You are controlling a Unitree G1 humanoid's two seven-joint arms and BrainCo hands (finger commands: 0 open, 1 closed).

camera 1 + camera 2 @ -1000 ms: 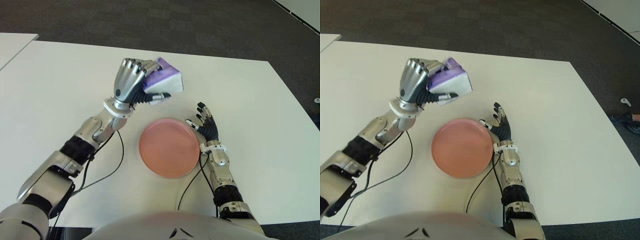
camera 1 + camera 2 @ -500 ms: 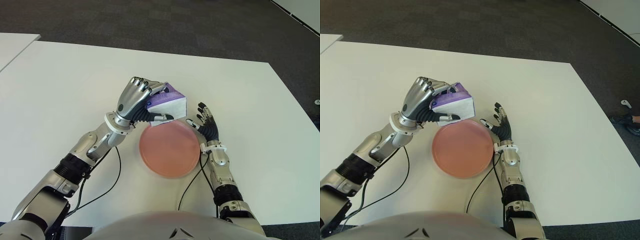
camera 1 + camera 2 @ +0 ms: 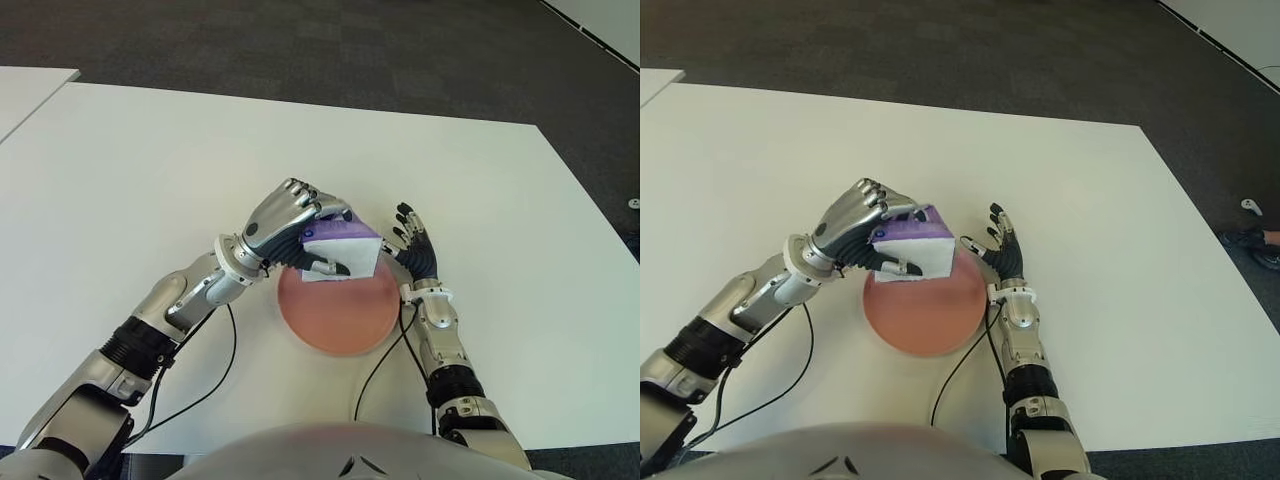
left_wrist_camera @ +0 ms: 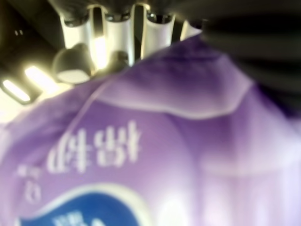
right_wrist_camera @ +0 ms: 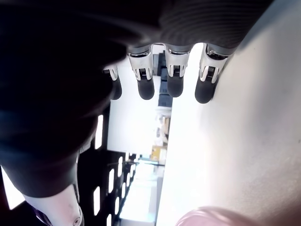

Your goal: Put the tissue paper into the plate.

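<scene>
**Tissue pack held over the far edge of the plate**

The left hand (image 3: 290, 222) has the tissue paper pack (image 3: 343, 247) wrapped up, fingers (image 3: 312, 203) curled over its far side and the thumb (image 3: 328, 267) lying across the near side. The pack sits on the hand's right, sticking out past the fingertips toward the right hand. In the left wrist view the purple wrapper (image 4: 155, 155) fills nearly everything, pressed close against the palm, with the fingers closing over its edge.

The pack shows over the far rim of the pink plate (image 3: 340, 315), covering that edge from the head camera. Whether it touches the plate cannot be told. Its long axis runs left to right, roughly level, the purple top face up and a white side face turned toward the robot.

The right hand (image 3: 413, 250) shows just to the right of the plate, at its far-right rim, fingers spread and pointing away, holding nothing. The right wrist view backs that up: fingers (image 5: 174, 81) straight and apart over the white table (image 5: 235, 141), with a sliver of pink plate rim at the picture's edge.

Most of the plate's near half lies bare. The white table (image 3: 130, 170) is open on the far and left sides, and to the right beyond the right hand. Its far edge meets dark carpet (image 3: 300, 50), well apart from both hands. A black cable (image 3: 225, 355) loops on the table near the left forearm.
</scene>
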